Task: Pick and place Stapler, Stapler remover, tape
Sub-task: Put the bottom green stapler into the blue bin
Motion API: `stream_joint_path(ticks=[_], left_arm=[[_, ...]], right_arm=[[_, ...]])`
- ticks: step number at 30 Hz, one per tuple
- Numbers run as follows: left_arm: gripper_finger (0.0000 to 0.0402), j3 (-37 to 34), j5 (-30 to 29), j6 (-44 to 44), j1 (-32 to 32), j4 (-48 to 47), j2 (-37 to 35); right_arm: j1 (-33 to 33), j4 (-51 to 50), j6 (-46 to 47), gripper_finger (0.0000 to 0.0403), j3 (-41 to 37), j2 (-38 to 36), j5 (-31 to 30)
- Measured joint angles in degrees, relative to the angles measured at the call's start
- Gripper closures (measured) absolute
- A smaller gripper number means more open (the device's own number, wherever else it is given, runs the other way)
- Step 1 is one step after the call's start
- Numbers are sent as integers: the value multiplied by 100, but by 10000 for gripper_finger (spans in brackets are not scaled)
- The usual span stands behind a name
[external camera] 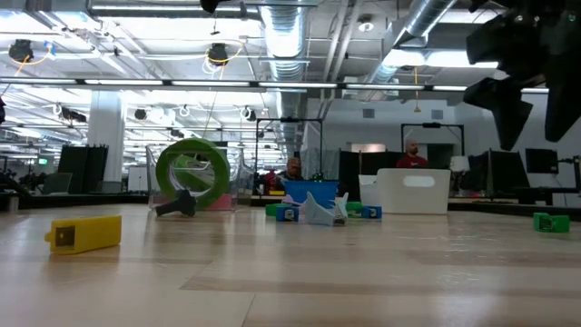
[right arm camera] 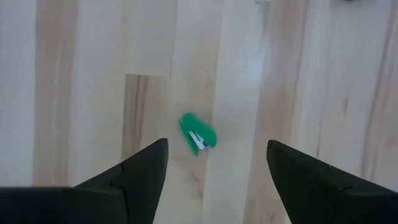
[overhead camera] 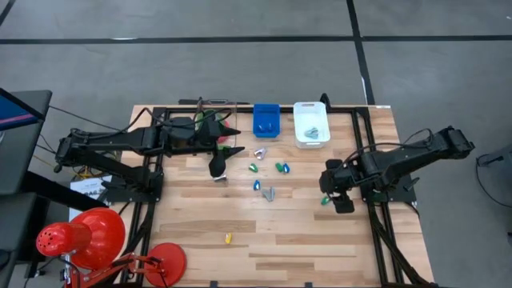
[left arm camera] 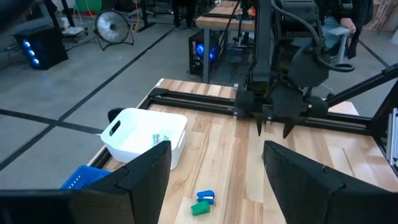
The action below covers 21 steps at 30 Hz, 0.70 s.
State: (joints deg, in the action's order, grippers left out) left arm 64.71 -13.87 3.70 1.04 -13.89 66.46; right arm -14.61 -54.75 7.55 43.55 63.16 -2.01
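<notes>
Green stapler (right arm camera: 198, 133) (lone in wrist view) under right gripper (right arm camera: 214, 171).

white bin (overhead camera: 311, 124) contents too small to tell, blue bin (left arm camera: 84, 178) cut off

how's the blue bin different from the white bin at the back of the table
The blue bin is a saturated blue with a perforated wall, seen in the left wrist view; the white bin is plain white with a cut-out handle slot. In the high view the blue bin sits nearer the left arm, the white bin nearer the right. The white bin holds a small pale item; what the blue bin holds is unclear. Both are open-topped rectangular bins standing side by side at the table's far edge.
</notes>
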Motion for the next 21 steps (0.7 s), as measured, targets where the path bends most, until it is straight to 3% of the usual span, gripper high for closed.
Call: stream_joint_path(ticks=[11, 21], left_arm=[[156, 0, 0, 0, 0, 80, 0], [156, 1, 0, 0, 1, 134, 0]], right_arm=[[0, 15, -8, 138, 56, 0, 203], [-9, 190, 1012, 138, 503, 0, 199]])
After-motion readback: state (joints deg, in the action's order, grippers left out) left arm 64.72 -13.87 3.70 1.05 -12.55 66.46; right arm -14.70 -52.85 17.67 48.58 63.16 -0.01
